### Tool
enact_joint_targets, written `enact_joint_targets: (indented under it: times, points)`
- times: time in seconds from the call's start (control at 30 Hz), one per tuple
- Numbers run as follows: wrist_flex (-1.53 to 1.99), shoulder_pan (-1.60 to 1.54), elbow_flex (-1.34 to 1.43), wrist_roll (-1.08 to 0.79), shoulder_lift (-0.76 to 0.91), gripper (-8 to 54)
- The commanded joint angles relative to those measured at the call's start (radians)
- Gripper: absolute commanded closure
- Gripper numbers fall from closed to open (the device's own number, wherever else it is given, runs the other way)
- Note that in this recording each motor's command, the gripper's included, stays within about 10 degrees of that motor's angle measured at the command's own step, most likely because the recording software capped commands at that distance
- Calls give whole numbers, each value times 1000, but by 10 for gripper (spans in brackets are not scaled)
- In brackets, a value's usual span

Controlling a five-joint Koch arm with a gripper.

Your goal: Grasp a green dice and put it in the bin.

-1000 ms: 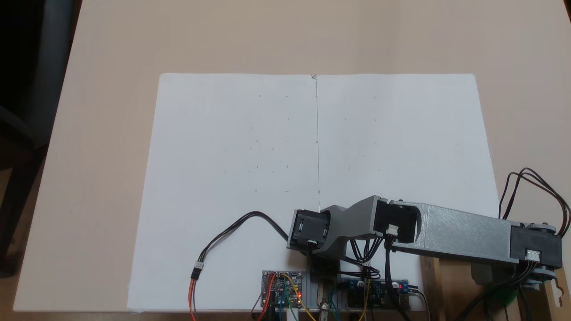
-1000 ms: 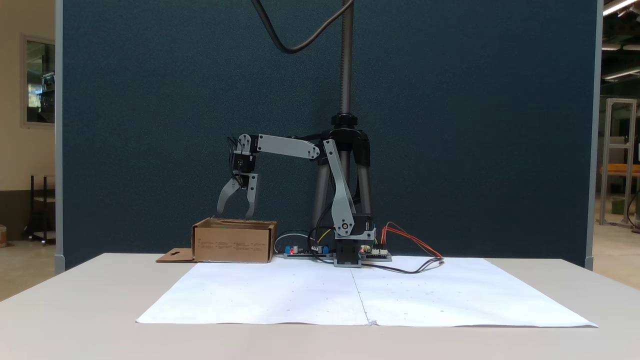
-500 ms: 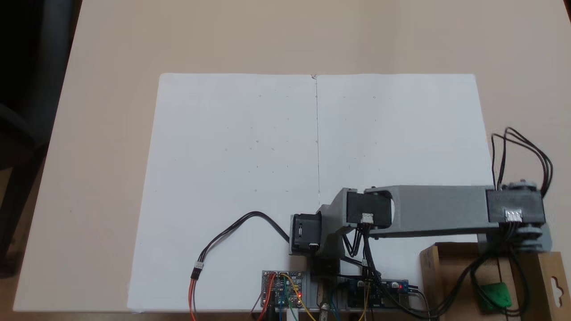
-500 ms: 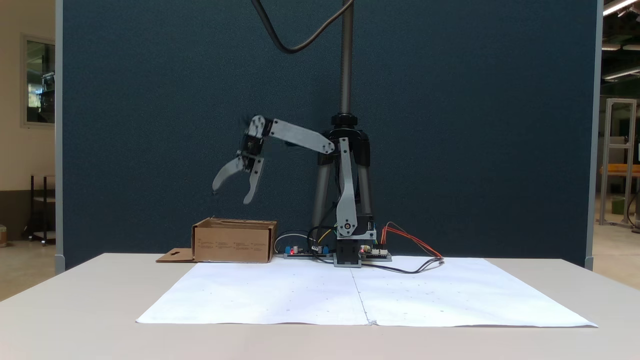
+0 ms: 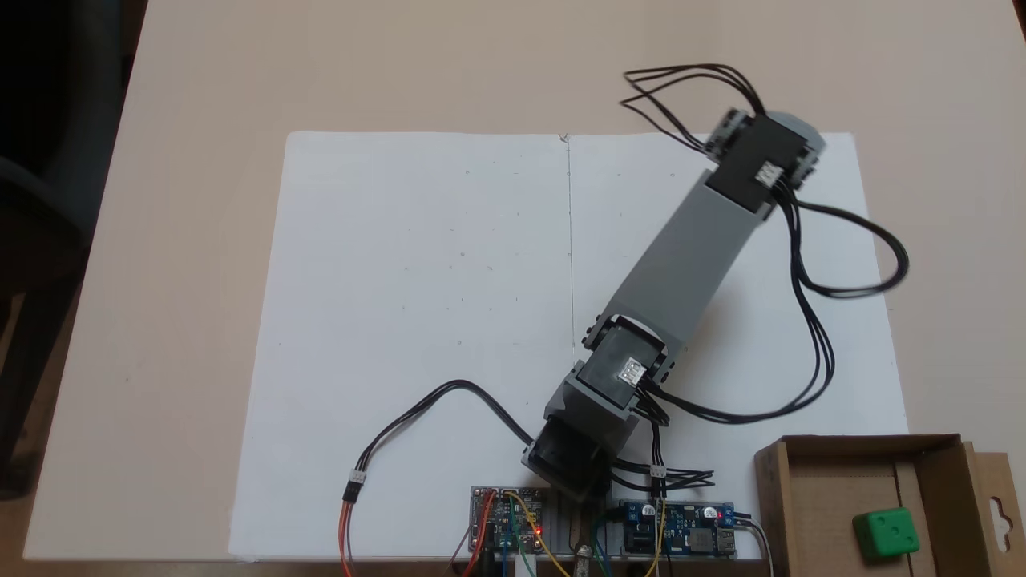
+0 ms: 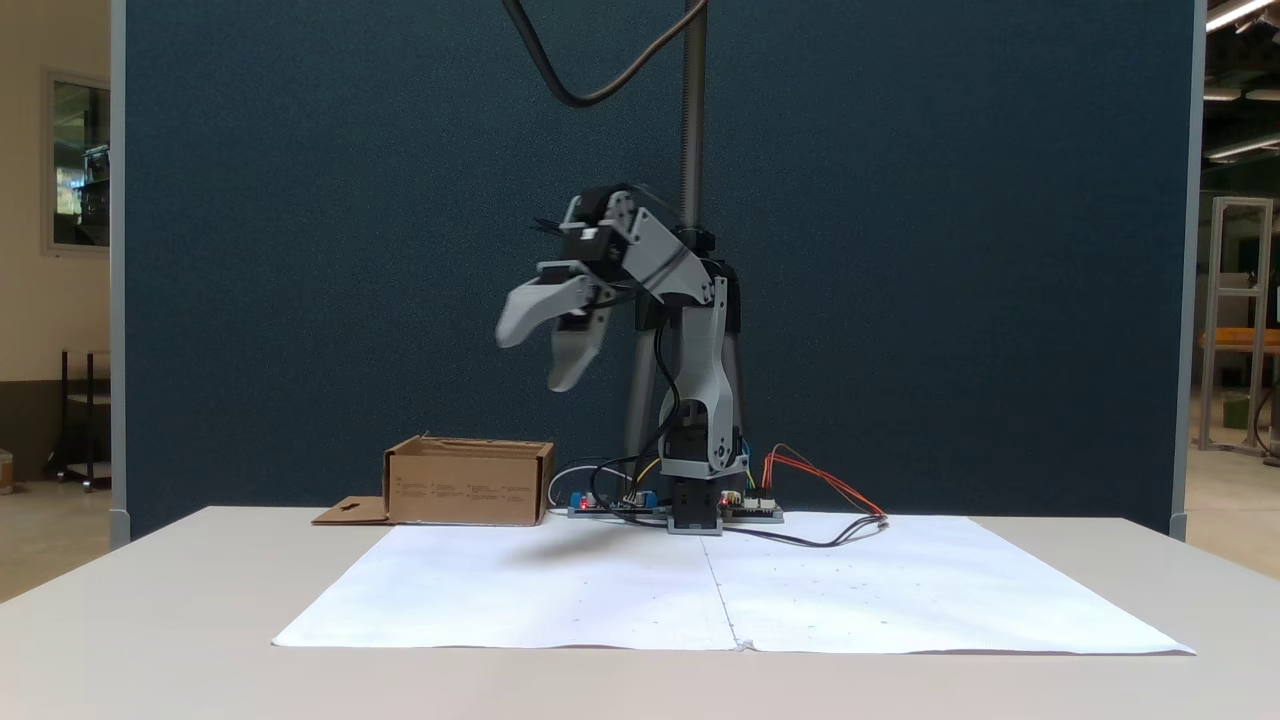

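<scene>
You see the arm (image 5: pixel 681 256) swung away from above the bin (image 5: pixel 809 465) and out over the paper (image 5: pixel 433 264), the gripper (image 6: pixel 540 358) raised high, jaws spread, leaving the green dice (image 5: pixel 885 534) uncovered inside.

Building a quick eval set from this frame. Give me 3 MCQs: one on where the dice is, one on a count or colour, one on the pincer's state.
1. Where is the green dice?
A. inside the bin
B. on the white paper
C. between the pincer's jaws

2. How many pips show on the top face of the dice?
A. six
B. none
C. two

3. What state is the pincer in?
A. shut on the dice
B. open, holding nothing
C. shut, empty

Key: 1 A, the fixed view from above shows the cube on the cardboard floor inside the box walls. 2 C, two sunken pips are visible on its upper face in that view. 3 B, the fixed view from the front shows the two jaws spread apart in the air, above the table and to the right of the box, with nothing between them.
</scene>
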Motion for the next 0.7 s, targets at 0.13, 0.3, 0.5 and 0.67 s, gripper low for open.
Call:
enact_joint_targets:
  times: [0.13,0.3,0.5,0.67]
  points:
    - [-83,-302,-63,115,54,9]
    - [-218,-476,-61,117,54,11]
    - [-396,-558,-15,118,89,12]
    - [-604,-611,262,114,210,15]
